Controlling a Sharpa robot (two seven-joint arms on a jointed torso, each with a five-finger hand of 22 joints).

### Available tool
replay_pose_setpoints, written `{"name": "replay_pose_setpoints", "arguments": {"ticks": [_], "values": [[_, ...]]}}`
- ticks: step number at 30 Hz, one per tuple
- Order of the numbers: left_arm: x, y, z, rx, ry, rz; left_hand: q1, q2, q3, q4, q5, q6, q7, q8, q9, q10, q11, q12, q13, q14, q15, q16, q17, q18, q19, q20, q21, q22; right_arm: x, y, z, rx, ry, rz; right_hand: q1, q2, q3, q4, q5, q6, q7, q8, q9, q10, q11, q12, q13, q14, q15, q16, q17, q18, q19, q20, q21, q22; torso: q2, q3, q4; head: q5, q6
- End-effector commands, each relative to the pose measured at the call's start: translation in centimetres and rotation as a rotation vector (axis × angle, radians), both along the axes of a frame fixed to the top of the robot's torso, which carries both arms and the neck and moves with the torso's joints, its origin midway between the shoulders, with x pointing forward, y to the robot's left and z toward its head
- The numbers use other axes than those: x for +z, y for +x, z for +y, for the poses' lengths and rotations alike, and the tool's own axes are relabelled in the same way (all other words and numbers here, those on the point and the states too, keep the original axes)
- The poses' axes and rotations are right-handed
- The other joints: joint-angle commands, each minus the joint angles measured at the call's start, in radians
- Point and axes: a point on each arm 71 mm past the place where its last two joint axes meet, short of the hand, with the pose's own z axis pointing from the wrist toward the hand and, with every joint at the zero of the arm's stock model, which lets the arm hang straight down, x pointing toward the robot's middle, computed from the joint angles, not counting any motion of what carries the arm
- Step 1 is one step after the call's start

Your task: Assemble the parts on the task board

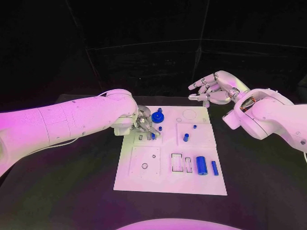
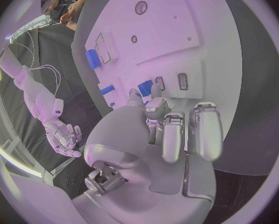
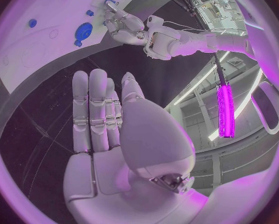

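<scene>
Task board (image 1: 169,179) lies under the left hand (image 1: 144,125), which pinches a blue part (image 1: 153,135); right hand (image 1: 210,90) hovers empty.

The board (image 1: 169,179) looks like smooth matt white plastic, lying on a dull black table (image 1: 264,191) that gives back almost no light. The parts, such as the big cylinder (image 1: 201,166) near the right edge, are glossy blue plastic. Both hands, left (image 1: 142,123) and right (image 1: 210,89), are silvery with a metallic satin sheen, on arms (image 1: 56,124) cased in smooth, shiny white plastic.
</scene>
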Motion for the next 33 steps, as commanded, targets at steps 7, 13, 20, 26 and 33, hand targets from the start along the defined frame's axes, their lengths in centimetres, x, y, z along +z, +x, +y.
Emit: {"name": "replay_pose_setpoints", "arguments": {"ticks": [7, 13, 20, 26, 33], "values": [[0.1, -0.1, -0.3, -0.018, 0.021, -0.007, 0.028, 0.002, 0.026, -0.02, 0.002, -0.014, 0.0, 0.015, 0.015, -0.002, -0.002, 0.007, 0.003, 0.105, -0.006, 0.003, 0.263, -0.012, 0.016, -0.002, 0.005, 0.003, 0.1, 0.1, 0.2, 0.008, 0.0, 0.004, 0.008, 0.0, -0.005, 0.001, 0.009, 0.007, 0.002, -0.006, -0.001, 0.005, -0.001, -0.006, -0.002, 0.009, -0.001, -0.007, 0.001, 0.013, 0.009, -0.002, -0.007, -0.002, 0.0, 0.0002, 0.0005, 0.0, -0.005], [0.2, 0.0, -0.3, -0.008, 0.011, -0.019, 0.127, 0.041, 0.116, -0.093, 0.018, -0.033, -0.009, 0.019, 0.028, -0.005, -0.009, 0.004, 0.002, 0.105, -0.011, 0.003, 0.263, -0.011, 0.015, -0.005, 0.005, 0.004, 0.0, 0.2, 0.2, 0.009, -0.002, 0.008, 0.011, 0.001, -0.007, 0.001, 0.018, 0.008, 0.002, -0.006, -0.001, 0.005, -0.001, -0.007, -0.004, 0.01, -0.001, -0.011, 0.003, 0.013, 0.01, -0.002, -0.01, -0.004, -0.001, 0.0001, 0.0003, 0.0, -0.008], [0.3, -0.2, -0.3, 0.009, -0.021, -0.023, 0.227, 0.038, 0.316, -0.208, 0.117, -0.066, -0.007, 0.006, 0.033, -0.018, -0.006, -0.017, -0.009, 0.105, -0.007, 0.003, 0.263, -0.01, 0.011, -0.009, 0.0, -0.001, 0.0, 0.3, 0.3, 0.007, -0.002, 0.008, 0.017, 0.002, -0.012, 0.0, 0.048, 0.005, 0.003, -0.009, -0.002, 0.003, -0.001, -0.01, -0.01, 0.013, -0.001, -0.021, 0.007, 0.013, 0.013, -0.003, -0.017, -0.008, 0.0, -0.0002, 0.0006, 0.0, -0.011], [0.5, -0.7, -0.1, 0.026, -0.065, -0.025, -0.01, -0.161, 0.837, -0.246, 0.108, -0.064, 0.002, 0.035, 0.073, -0.004, 0.002, -0.015, -0.015, 0.105, -0.005, 0.003, 0.263, -0.008, 0.008, 0.002, -0.008, -0.004, 0.0, 0.3, 0.3, 0.006, -0.002, 0.006, 0.017, 0.001, -0.014, 0.0, 0.051, 0.004, 0.003, -0.009, -0.002, 0.003, -0.001, -0.01, -0.01, 0.013, -0.001, -0.023, 0.007, 0.013, 0.014, -0.002, -0.018, -0.009, -0.001, 0.0005, 0.0021, 0.003, -0.015], [0.8, -1.1, 0.8, 0.083, -0.138, -0.055, -0.063, -0.192, 0.932, -0.254, 0.104, -0.069, 0.002, 0.056, 0.095, 0.003, -0.002, -0.007, -0.011, 0.105, -0.005, 0.003, 0.263, -0.005, 0.003, 0.002, -0.019, -0.017, 0.0, 0.4, 0.3, 0.005, -0.001, 0.004, 0.018, -0.002, -0.016, -0.001, 0.054, 0.002, 0.003, -0.011, -0.002, 0.002, 0.0, -0.011, -0.012, 0.014, -0.001, -0.025, 0.008, 0.013, 0.014, -0.002, -0.02, -0.01, -0.001, 0.001, 0.0025, 0.005, -0.017]]}}
